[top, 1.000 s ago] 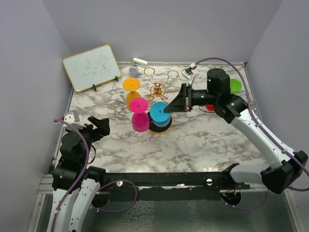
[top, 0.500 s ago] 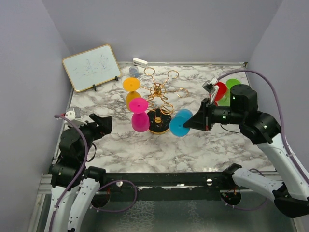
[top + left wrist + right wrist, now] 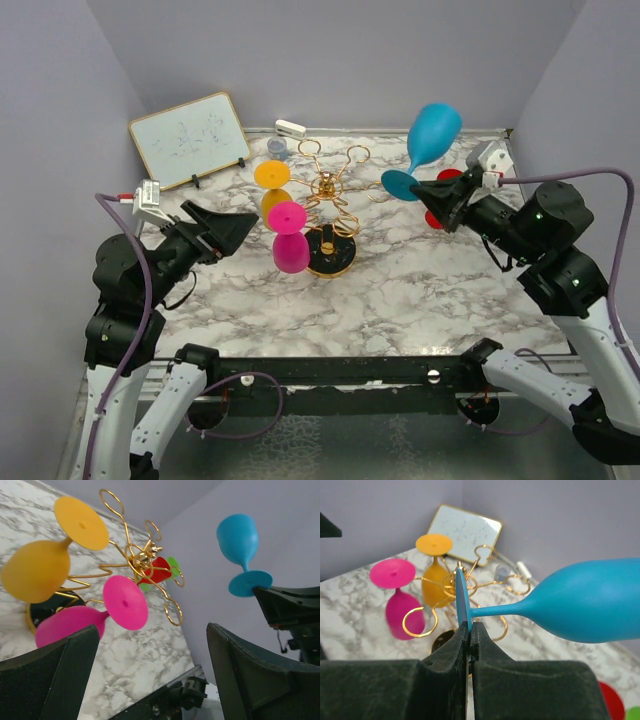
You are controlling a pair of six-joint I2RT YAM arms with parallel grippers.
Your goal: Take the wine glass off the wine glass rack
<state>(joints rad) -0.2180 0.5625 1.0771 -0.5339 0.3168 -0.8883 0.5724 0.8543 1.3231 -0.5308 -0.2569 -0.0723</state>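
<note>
Left gripper (image 3: pixel 150 630): two dark fingers frame the bottom corners, spread wide, nothing between them.
Blue wine glass (image 3: pixel 238 540): high on the right against the purple wall, bowl up, well apart from the rack.
Right gripper (image 3: pixel 265 592): black tip meets the edge of the blue foot.
Wine glass rack (image 3: pixel 137 560): gold looped arms, black base on the marble table (image 3: pixel 145 665).
Orange glass (image 3: pixel 35 570): hangs from the rack, left.
Pink glass (image 3: pixel 65 625): hangs just below the orange one.
Red glass (image 3: pixel 159 573) and green glass (image 3: pixel 173 564): partly hidden behind the rack.
</note>
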